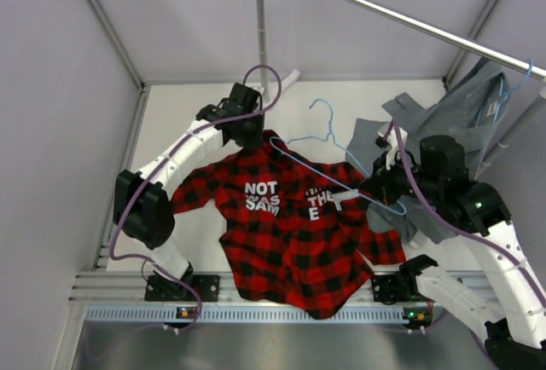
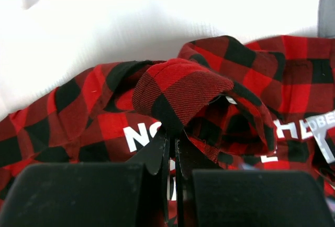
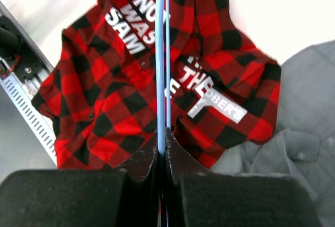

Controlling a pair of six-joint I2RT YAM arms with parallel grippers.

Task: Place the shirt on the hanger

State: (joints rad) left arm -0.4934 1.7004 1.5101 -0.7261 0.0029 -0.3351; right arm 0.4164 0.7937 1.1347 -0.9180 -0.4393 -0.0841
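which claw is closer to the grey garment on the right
Right. The right claw, shut on the hanger, sits beside the grey garment. The left claw pinches the shirt at its collar, on the shirt's far side.

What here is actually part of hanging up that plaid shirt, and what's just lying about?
Part of the job:
- shirt
- light-blue hanger, clamped in the right pincer
- left pincer, pinching a fold of the shirt

Just lying about:
- grey garment
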